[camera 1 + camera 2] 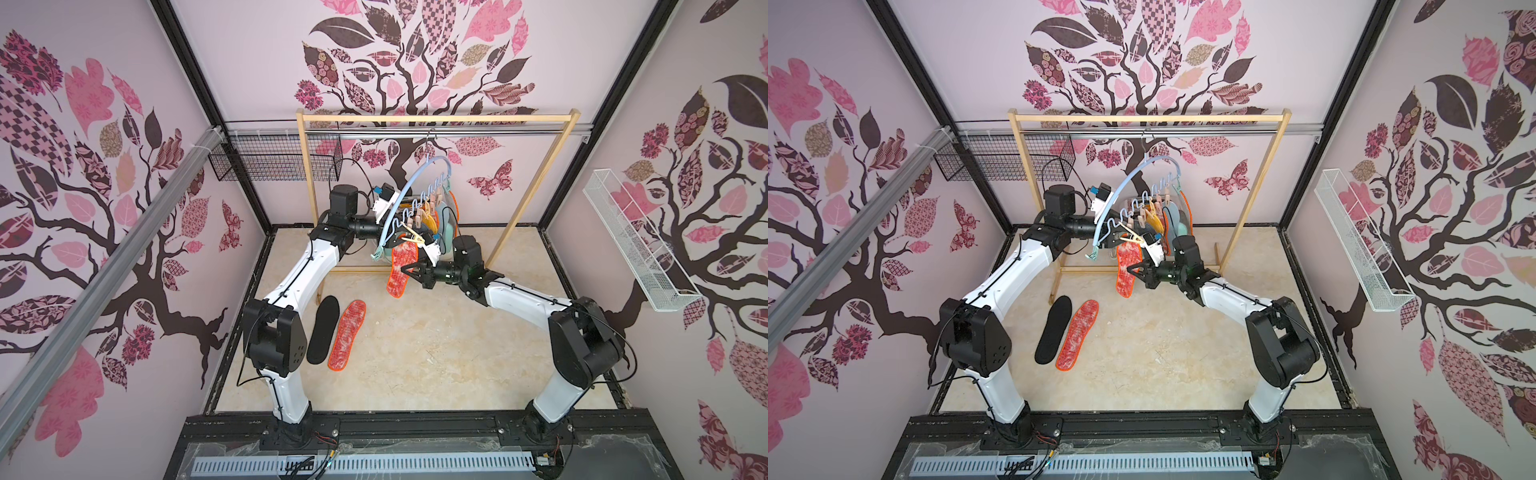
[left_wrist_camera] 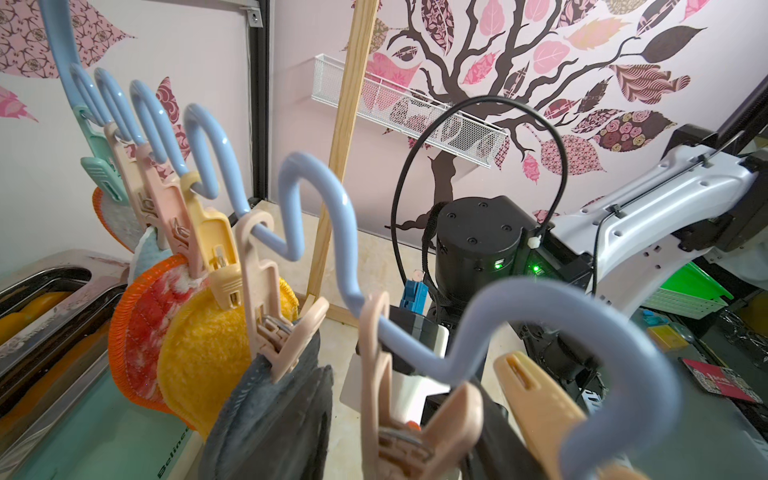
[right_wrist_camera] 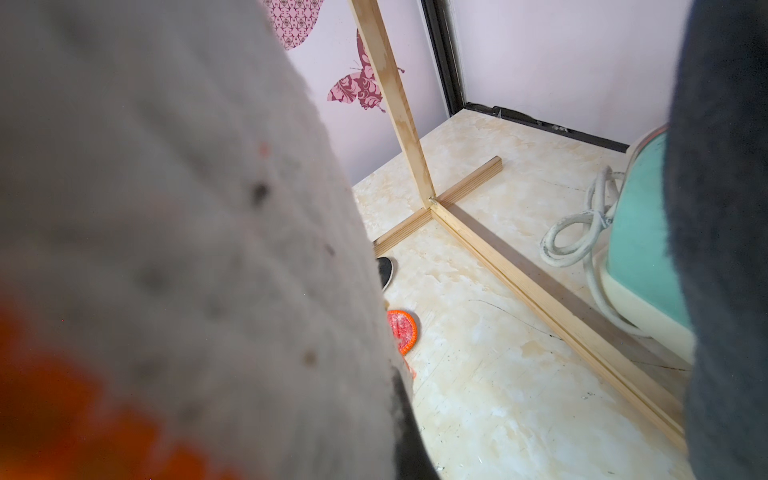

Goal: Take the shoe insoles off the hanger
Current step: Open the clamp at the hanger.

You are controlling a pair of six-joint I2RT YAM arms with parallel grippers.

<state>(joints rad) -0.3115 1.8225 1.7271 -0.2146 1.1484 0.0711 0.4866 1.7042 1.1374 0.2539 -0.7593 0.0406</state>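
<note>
my right tool [image 1: 409, 270] is clenched on a red insole [image 1: 397, 284] just under the blue hanger [image 2: 309, 157], my left tool [image 1: 399, 239] sits behind its clips [image 2: 266, 291] and i cannot tell its state, while a black insole [image 1: 323, 330] and a second red insole [image 1: 347, 334] lie on the bench [image 1: 436, 353].

A: How do the robot's two arms [image 1: 299, 274] look?
B: Glossy white shell links [image 1: 519, 297], bulky black joint housings [image 1: 274, 336], thin black cables [image 2: 498, 99] tied along them.
A: Any lights?
B: Small green lamps [image 2: 498, 262] on one black round motor [image 2: 473, 241].
</note>
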